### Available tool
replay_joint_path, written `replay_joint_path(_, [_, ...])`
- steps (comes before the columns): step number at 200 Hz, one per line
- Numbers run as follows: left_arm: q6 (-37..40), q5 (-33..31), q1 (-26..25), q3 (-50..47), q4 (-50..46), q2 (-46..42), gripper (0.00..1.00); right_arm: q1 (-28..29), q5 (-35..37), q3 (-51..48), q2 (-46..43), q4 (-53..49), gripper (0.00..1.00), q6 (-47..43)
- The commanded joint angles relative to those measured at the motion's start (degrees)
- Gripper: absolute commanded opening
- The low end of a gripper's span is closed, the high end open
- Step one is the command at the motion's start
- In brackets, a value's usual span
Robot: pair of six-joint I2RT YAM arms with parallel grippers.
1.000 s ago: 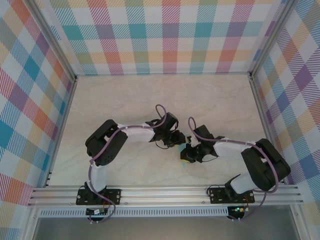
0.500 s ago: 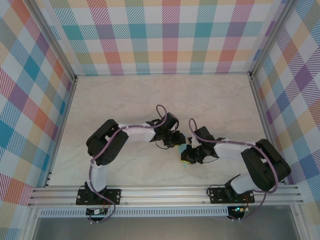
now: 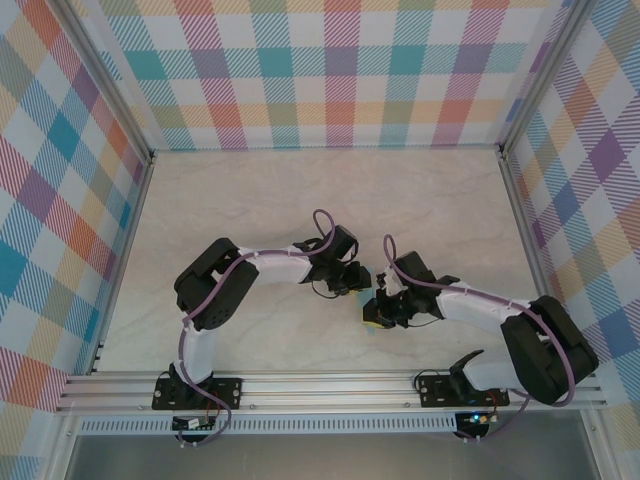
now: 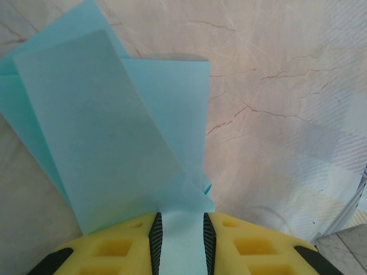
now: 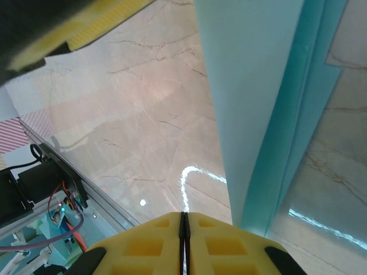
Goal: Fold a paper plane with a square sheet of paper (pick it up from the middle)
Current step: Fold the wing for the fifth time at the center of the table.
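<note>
The square sheet of paper (image 4: 114,126) is light blue and folded into long narrow layers, close to a paper plane shape. My left gripper (image 4: 180,220) is shut on its near end, and the flaps fan out above the marble table. In the right wrist view the same paper (image 5: 258,86) hangs as a tall strip just right of my right gripper (image 5: 184,216). That gripper's yellow jaws are shut together with nothing between them. From above, the left gripper (image 3: 357,278) and the right gripper (image 3: 373,312) sit close together at mid-table, with a sliver of paper (image 3: 371,326) below them.
The marble tabletop (image 3: 300,190) is walled by checked panels and aluminium posts. A metal rail (image 3: 330,385) with both arm bases runs along the near edge. A yellow finger (image 5: 86,28) of the left gripper crosses the top left of the right wrist view.
The right arm's elbow has swung outward to the right and nearer the rail. Both grippers have stayed almost in place. The left gripper still holds the paper.
</note>
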Motion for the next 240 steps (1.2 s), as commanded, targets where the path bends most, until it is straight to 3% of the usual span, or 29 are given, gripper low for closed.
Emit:
replay_joint_path(1, [1.4,-0.2,-0.2,1.3,-2.0,1.6,0.28,-0.1,1.3,0.6,1.2,-3.8,0.1,-2.1])
replay_joint_path(85, [1.7,-0.2,-0.2,1.6,-2.3,1.9,0.28,-0.1,9.6,-0.6,7.3,-7.5,0.09,-1.0])
replay_joint_path(108, [1.7,0.0,-0.2,1.7,-2.4,2.0,0.28,-0.1,8.1,-1.6,6.8,-6.3,0.08,-0.3])
replay_joint_path(153, [1.9,0.0,-0.3,1.6,-2.5,1.8,0.28,-0.1,4.6,0.0,-2.4,-8.3,0.1,-1.2])
replay_joint_path(186, [1.8,0.0,-0.2,1.8,-2.4,1.8,0.28,-0.1,0.6,-0.1,-1.8,-6.1,0.11,-2.1])
replay_joint_path(240, [2.0,0.2,-0.2,1.9,-2.6,1.8,0.28,0.0,9.1,-0.4,5.2,-9.6,0.08,-1.5])
